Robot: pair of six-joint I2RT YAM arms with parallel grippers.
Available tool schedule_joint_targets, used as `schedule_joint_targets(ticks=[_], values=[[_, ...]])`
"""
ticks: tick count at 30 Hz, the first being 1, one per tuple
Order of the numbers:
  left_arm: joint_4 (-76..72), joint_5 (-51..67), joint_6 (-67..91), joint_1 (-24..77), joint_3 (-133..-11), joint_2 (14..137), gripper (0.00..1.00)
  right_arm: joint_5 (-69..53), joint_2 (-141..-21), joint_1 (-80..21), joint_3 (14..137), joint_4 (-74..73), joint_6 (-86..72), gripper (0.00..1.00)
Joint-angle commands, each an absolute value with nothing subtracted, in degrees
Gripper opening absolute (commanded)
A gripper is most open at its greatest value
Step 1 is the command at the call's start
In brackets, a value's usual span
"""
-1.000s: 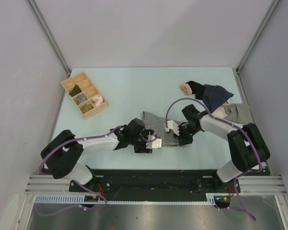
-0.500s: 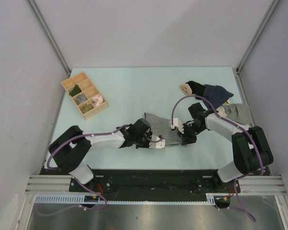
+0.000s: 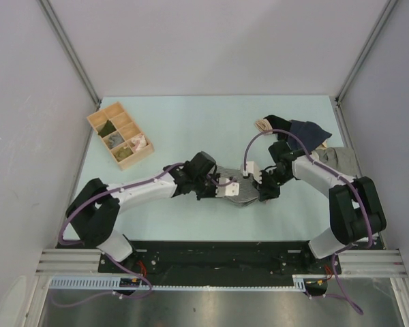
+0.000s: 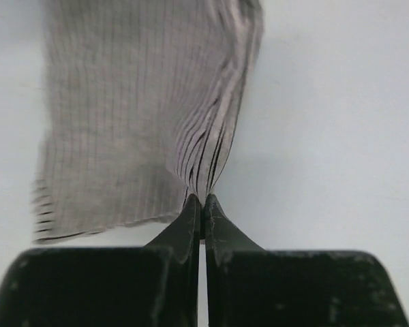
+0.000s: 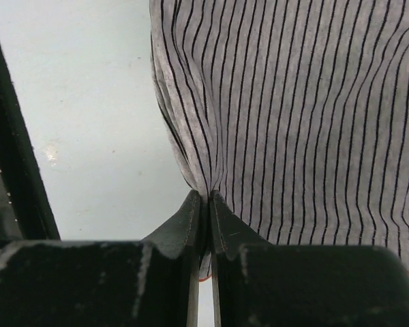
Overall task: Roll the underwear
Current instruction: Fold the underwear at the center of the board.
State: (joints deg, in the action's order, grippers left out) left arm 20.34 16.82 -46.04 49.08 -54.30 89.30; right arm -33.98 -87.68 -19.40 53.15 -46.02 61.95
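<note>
At lower centre of the top view, the underwear lies bunched on the tabletop between the two arms, each pinching one edge of it. Left gripper is clenched on a gathered fold at the cloth's lower edge in its wrist view; right gripper is likewise clamped on a tuck of striped fabric at the bottom of its own view. Both holds look thin, only a pinch of knit at the very fingertips, so I judge the main risk to be a slip: if one arm pulls away or lifts faster than the other, the fabric could slide out and any roll would sag open. Uneven travel could also skew the roll into a cone, or drag the whole garment across the tabletop instead of turning it over itself. From above, the arms cover most of the cloth, so how far it is folded or rolled cannot be told. Left wrist view is blurred toward the top, and both wrist views cut off the garment's far end
</note>
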Motion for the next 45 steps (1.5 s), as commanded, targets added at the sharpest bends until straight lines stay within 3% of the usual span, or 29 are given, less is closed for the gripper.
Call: schedule_joint_targets(ticks=[1, 15, 33, 45], values=[[28.0, 23.6, -47.8, 45.8, -61.8, 91.2, 0.0, -32.9, -89.7, -19.1, 56.4, -47.4, 60.6, 0.09], [27.1, 24.3, -46.6, 42.3, -63.8, 94.0, 0.0, -30.1, -92.3, -17.5, 61.8, -48.4, 59.7, 0.08], [30.6, 21.3, -40.5, 34.5, -87.3, 114.1, 0.0, -24.9, -108.7, -13.7, 80.0, -48.2, 47.1, 0.09], [30.7, 19.6, -37.5, 32.9, -85.2, 117.9, 0.0, -27.2, -112.1, -13.1, 87.2, -53.0, 45.8, 0.12]])
